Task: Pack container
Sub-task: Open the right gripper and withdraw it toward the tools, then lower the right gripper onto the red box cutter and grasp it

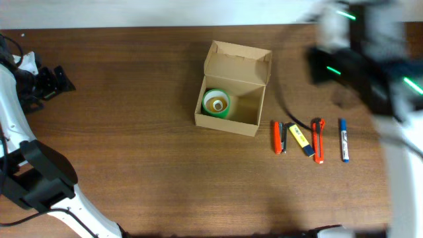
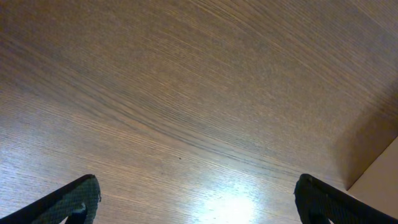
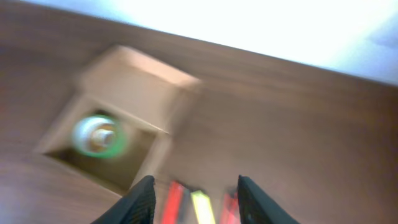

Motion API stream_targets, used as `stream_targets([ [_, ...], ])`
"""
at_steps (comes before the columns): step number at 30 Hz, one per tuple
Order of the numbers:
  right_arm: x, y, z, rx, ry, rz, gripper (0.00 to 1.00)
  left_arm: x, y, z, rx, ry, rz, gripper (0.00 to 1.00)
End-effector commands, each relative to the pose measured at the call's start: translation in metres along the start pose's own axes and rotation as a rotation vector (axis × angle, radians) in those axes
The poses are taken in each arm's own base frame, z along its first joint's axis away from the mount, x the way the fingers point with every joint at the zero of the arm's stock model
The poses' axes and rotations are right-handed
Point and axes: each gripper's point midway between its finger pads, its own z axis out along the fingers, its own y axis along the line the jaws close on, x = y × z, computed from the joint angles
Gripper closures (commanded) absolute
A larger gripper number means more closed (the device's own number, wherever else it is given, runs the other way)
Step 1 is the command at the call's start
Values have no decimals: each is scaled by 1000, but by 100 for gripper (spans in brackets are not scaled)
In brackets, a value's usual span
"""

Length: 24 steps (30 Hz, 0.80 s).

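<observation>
the container (image 1: 228, 123) looks light, crushable cardboard; i'd pinch a side wall. right claw (image 3: 194, 186) half open, left claw (image 2: 198, 190) wide, both empty.

Container (image 1: 236, 68) matt tan cardboard; table (image 1: 132, 132) smooth wood-grain, slight sheen.

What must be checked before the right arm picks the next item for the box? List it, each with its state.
1. Lid of the container open: ok.
2. Room inside beside the green tape roll: ok.
3. The right gripper open, nothing between its fingers: ok.
4. The yellow highlighter and blue marker lying free on the table: ok.
5. It is lined up over one item: cannot tell, its view is blurred.
6. The left gripper open, away from the container: ok.
</observation>
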Motion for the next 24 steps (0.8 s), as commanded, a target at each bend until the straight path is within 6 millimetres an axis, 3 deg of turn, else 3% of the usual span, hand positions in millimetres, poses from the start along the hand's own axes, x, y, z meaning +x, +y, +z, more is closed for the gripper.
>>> stream_targets([
  [1,46,-39,4,93,114,100,51,1,-1,-1,10,-2,18,0],
  [4,82,-37,21,11,223,168,36,1,-1,-1,10,-2,18,0],
  [6,108,-32,39,-14,315,190,16,1,-1,-1,10,-2,18,0],
  [8,135,-25,60,-30,411,215,6,1,-1,-1,10,-2,18,0],
  [12,190,-11,105,-46,601,274,4,1,-1,-1,10,-2,18,0],
  [15,220,0,134,-78,699,310,13,1,-1,-1,10,-2,18,0],
  [20,241,25,171,-163,792,308,23,1,-1,-1,10,-2,18,0],
  [24,248,43,189,-183,822,259,24,1,-1,-1,10,-2,18,1],
])
